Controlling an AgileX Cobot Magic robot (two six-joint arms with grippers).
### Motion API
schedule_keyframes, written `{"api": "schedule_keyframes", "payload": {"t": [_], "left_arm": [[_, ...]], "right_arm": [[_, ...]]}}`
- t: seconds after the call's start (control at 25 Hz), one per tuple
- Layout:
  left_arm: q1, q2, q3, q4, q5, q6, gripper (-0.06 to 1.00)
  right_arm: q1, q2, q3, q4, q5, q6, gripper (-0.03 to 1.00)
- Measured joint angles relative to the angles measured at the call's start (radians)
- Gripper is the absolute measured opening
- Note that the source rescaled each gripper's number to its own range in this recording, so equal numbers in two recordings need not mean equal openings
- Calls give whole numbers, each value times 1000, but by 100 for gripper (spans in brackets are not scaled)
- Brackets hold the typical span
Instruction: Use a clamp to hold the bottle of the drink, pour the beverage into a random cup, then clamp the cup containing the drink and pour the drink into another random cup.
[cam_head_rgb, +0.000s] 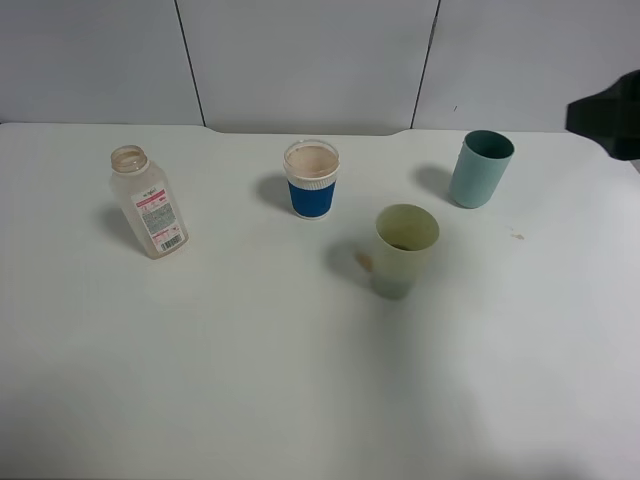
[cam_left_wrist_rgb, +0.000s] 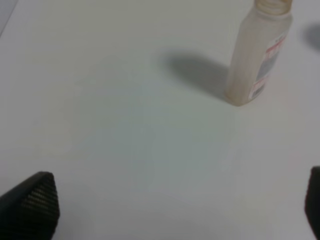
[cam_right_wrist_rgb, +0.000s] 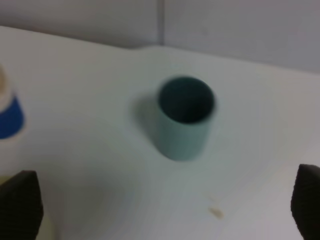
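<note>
Gaping wide, the left gripper (cam_left_wrist_rgb: 172, 205) and right gripper (cam_right_wrist_rgb: 163, 202) both hold nothing. The bottle (cam_head_rgb: 148, 203) stands uncapped near the tabletop (cam_head_rgb: 250, 380)'s left edge, the yellow-green tumbler (cam_head_rgb: 405, 250) near its middle (blue-sleeved cup (cam_head_rgb: 311, 180) nearer the far edge). A sideways brush could topple these light vessels and spill whatever remains.

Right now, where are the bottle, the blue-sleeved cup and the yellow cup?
bottle (cam_head_rgb: 159, 219), high view, on its label.
blue-sleeved cup (cam_head_rgb: 311, 198), high view, on its sleeve.
yellow cup (cam_head_rgb: 402, 264), high view, on its side.
</note>
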Motion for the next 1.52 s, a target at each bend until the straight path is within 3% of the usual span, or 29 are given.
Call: {"api": "schedule_keyframes", "payload": {"t": [0.32,0.72,1.0,1.16,1.32,1.52], "left_arm": [[0,0,0,0,0,0,100],[0,0,0,0,0,0,100],[0,0,0,0,0,0,100],[0,0,0,0,0,0,100],[0,0,0,0,0,0,100],[0,0,0,0,0,0,100]], "right_arm": [[186,182,0,-49,-190,64,100],[401,256,1,-139,-284,100,100],[423,256,44,-285,-299,257,100],[423,256,143,-350,-399,342,100],[423,256,222,-357,-476,358,100],[423,256,282,-329,-505,357,100]]}}
